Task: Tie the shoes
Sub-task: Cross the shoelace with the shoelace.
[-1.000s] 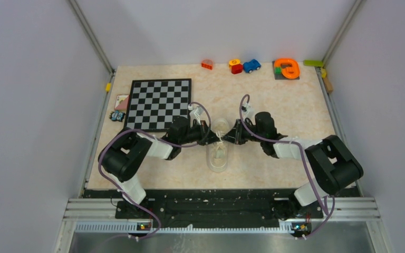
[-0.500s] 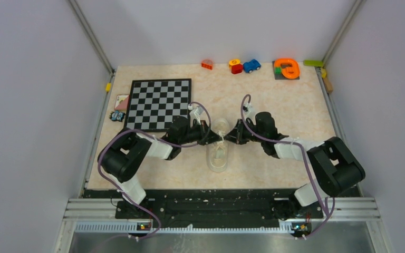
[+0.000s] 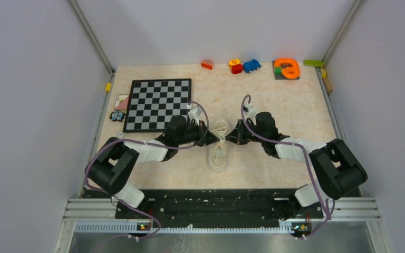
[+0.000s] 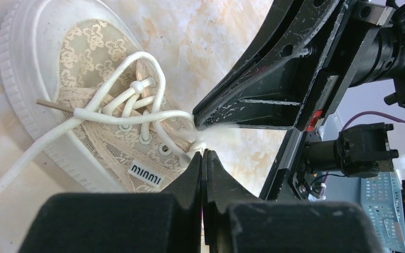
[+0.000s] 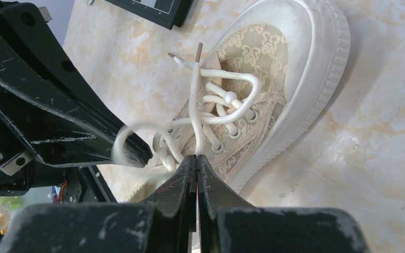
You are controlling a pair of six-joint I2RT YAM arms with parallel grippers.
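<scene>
The cream shoe lies mid-table, toe pointing away from the arm bases, its patterned upper laced in white. My left gripper comes in from the left over the tongue, shut on a lace loop. From the right, my right gripper meets it, shut on a lace strand that runs up from its tips toward the toe. The two tips almost touch above the eyelets. A free lace end runs into the right gripper's tip.
A chessboard lies left of the shoe behind the left arm, with cards at its left edge. Along the far edge stand a red brick, a blue toy car and an orange ring toy.
The right gripper has closed on the lace strand. The left arm's elbow has swung out toward the near left while its gripper rose slightly.
</scene>
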